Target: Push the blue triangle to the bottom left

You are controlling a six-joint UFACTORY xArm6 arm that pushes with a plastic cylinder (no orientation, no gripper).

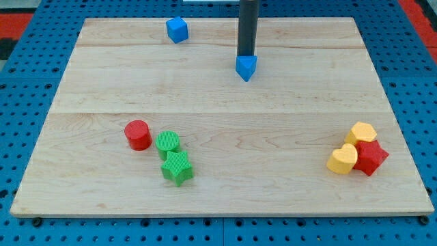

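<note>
The blue triangle (246, 67) lies on the wooden board (218, 102) near the view's top, a little right of centre. My tip (246, 55) stands right at the triangle's top edge, touching or nearly touching it, with the rod rising straight up out of the view. The board's bottom left corner (27, 205) is far from the triangle.
A blue cube (177, 29) sits at the view's top left. A red cylinder (138, 134), a green cylinder (168, 143) and a green star (177, 168) cluster at the lower left. Two yellow blocks (362, 132) (343, 159) and a red star (371, 157) cluster at the lower right.
</note>
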